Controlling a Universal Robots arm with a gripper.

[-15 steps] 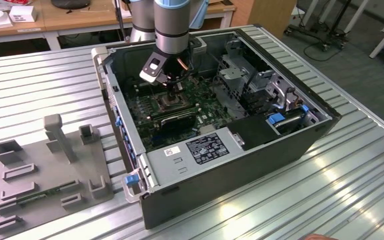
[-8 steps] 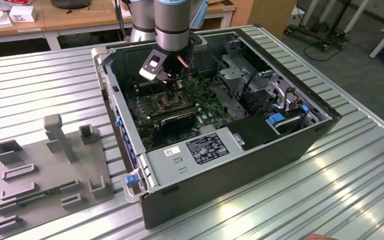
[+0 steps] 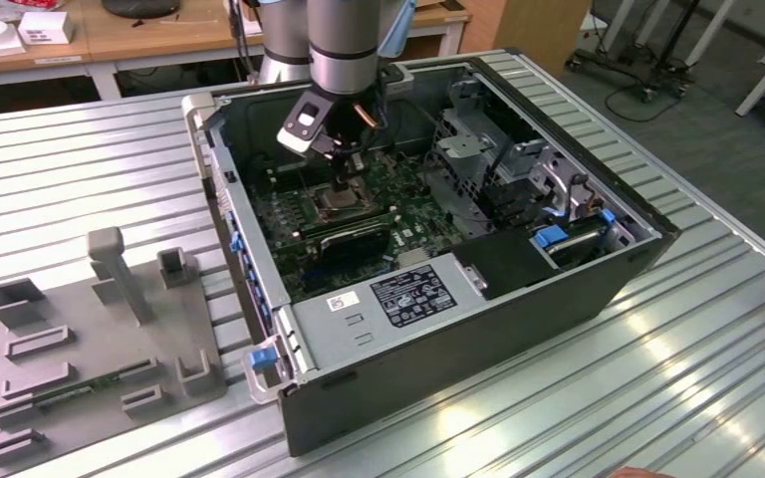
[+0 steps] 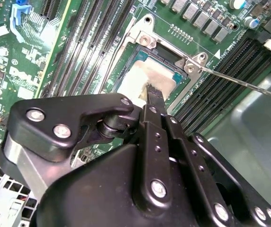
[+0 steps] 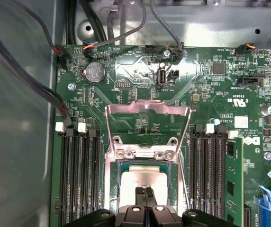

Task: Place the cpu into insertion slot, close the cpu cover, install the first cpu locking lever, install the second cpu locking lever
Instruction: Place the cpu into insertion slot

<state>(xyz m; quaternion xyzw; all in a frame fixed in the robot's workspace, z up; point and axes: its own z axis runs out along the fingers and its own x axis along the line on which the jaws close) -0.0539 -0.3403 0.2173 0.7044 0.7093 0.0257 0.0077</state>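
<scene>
First wrist view shows the cpu (image 5: 142, 176) lying flat inside the insertion slot (image 5: 118, 163), with the gripper (image 5: 144, 191) closed, its fingertips together and seemingly touching the cpu's pale top. Hinged at the slot's edge, the cpu cover (image 5: 147, 108) stands tipped open, clear of the cpu, and black memory slots (image 5: 78, 175) flank the slot on both sides. Around the slot spreads the green board (image 5: 140, 75), inside an open computer case (image 3: 489, 329).

cpu (image 5: 130, 182) partly behind the jaws
</scene>
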